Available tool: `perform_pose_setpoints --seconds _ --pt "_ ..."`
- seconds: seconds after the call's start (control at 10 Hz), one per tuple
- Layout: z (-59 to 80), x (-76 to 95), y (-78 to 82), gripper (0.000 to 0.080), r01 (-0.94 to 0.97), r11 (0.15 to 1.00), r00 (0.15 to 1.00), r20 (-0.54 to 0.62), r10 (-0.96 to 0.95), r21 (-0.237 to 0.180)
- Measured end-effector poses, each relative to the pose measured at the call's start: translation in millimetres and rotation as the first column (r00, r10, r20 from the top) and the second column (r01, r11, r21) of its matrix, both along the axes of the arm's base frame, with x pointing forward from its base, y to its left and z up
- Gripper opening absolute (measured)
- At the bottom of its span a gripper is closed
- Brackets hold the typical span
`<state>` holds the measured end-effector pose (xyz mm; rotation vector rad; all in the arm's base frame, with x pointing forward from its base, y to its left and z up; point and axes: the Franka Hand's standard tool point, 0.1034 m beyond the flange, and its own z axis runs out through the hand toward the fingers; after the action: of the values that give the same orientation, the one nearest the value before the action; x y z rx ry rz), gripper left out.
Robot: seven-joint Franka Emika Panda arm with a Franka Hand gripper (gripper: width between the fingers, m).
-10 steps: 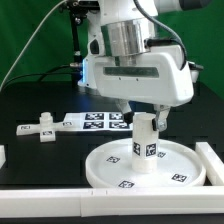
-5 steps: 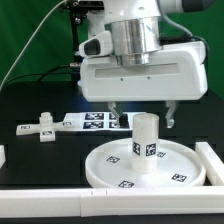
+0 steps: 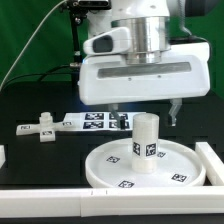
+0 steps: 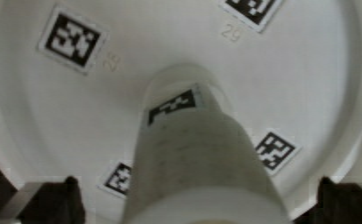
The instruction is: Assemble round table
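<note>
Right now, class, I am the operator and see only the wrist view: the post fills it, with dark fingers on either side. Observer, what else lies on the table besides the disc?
Observer: A small white tagged part lies on the black table, apart from the disc, on the exterior view's left.
Operator: How high are the fingers against the post?
Observer: The fingers hang with their tips about level with the top of the post, wide of it on both sides.
Operator: What is behind the disc?
Observer: The marker board lies flat there, running toward the exterior view's left.
</note>
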<state>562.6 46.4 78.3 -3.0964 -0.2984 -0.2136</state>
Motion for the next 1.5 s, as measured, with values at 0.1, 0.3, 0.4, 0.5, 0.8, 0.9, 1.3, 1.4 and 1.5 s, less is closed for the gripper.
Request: perform_pose_setpoints --seconds 0.1,0.3,0.4,0.5,0.8,0.9,1.3,1.4,1.5 --pt "1.5 1.3 -4.3 0.0649 -0.183 0.983 0.983 -0.003 0.183 -0.028" --pt "1.9 1.6 -5.7 0.0649 -0.208 0.978 0.978 -0.002 0.208 -0.033" --pt "1.9 1.6 -6.2 0.0535 -0.189 0.981 0.982 -0.002 0.189 -0.031" --pt "2.0 1.7 -6.5 0.0401 -0.189 0.982 0.982 -0.002 0.189 -0.031" --pt "1.9 1.9 -6.7 0.0404 -0.030 1.000 1.000 -0.003 0.030 -0.008" --pt "2.0 3.8 -6.3 0.0404 0.083 0.997 0.996 0.017 -0.083 0.001" --pt "1.4 2.2 -8.3 0.0406 0.486 0.872 0.873 0.014 -0.487 0.058" --pt "1.2 1.8 -8.1 0.0406 0.567 0.821 0.823 0.003 -0.569 0.070" --pt "0.9 1.3 -7.7 0.0406 0.654 0.752 0.756 -0.010 -0.655 0.082"
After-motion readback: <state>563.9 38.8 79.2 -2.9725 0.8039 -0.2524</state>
